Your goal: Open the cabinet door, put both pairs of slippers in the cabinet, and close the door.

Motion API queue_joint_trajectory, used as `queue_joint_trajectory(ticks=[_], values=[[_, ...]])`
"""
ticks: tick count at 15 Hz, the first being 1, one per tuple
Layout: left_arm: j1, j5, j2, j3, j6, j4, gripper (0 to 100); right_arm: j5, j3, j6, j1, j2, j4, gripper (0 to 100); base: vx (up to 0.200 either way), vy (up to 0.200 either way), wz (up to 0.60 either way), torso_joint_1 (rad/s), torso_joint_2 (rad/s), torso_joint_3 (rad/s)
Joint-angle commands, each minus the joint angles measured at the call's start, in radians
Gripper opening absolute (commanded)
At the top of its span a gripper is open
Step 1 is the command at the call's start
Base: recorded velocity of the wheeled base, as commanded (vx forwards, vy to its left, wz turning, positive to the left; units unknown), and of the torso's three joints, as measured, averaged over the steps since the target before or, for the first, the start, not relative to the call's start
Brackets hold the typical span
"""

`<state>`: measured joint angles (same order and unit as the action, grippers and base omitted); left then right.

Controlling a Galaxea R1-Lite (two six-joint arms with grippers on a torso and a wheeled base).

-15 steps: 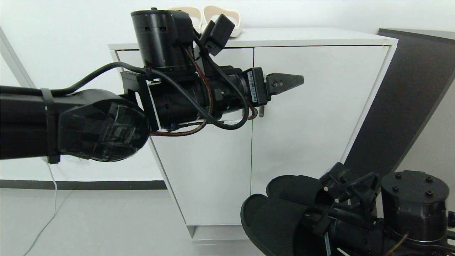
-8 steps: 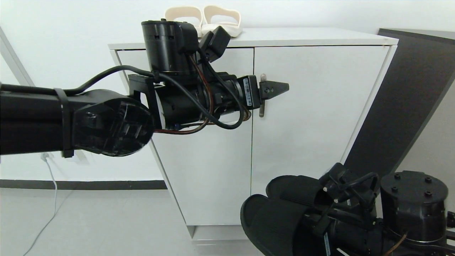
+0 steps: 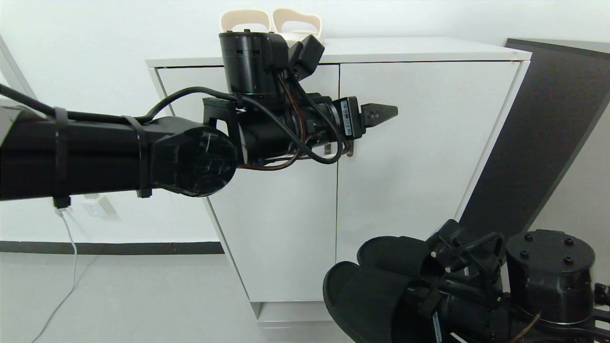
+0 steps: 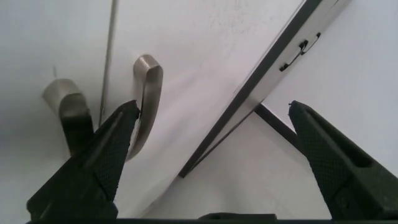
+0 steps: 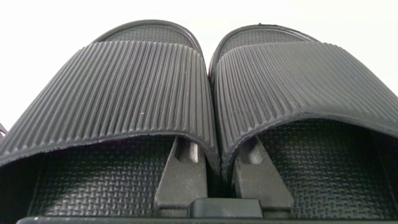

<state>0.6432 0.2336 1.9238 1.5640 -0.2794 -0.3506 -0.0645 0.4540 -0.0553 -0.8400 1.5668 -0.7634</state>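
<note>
Cabinet handle (image 4: 148,87) at parted left pincer (image 4: 212,109)

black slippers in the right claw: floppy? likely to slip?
Probably fairly stiff: the black slippers jut from the right claw without sagging. Textured footbeds should resist slipping against the fingers. Likely light, being open slides.

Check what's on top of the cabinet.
A pair of cream slippers sits on the cabinet top, left of centre. The left arm covers their lower parts. The top's far side is out of sight.
</note>
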Motion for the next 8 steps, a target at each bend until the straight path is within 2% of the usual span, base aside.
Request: queue_joint_trajectory(ticks=[1,2,3,6,8], values=[[0.0,-0.002,0.026,0.017,-0.001,0.005,100,0.0,-0.002,0.0,-0.001,0.006,-0.001,0,0.0,0.0,0.0,0.0,0.0,0.0],[0.0,0.0,0.026,0.017,-0.003,0.005,100,0.0,-0.002,0.0,-0.001,0.006,-0.001,0,0.0,0.0,0.0,0.0,0.0,0.0],[0.0,0.0,0.024,0.017,-0.004,0.005,0,0.0,-0.002,0.0,-0.001,0.006,-0.001,0,0.0,0.0,0.0,0.0,0.0,0.0],[0.0,0.001,0.003,-0.002,-0.009,0.005,0,0.003,-0.015,0.002,-0.002,0.004,0.001,0,0.0,0.0,0.0,0.0,0.0,0.0],[0.006,0.004,-0.031,-0.039,-0.009,0.004,0,0.061,-0.032,0.002,-0.002,-0.007,-0.001,0,0.0,0.0,0.0,0.0,0.0,0.0]])
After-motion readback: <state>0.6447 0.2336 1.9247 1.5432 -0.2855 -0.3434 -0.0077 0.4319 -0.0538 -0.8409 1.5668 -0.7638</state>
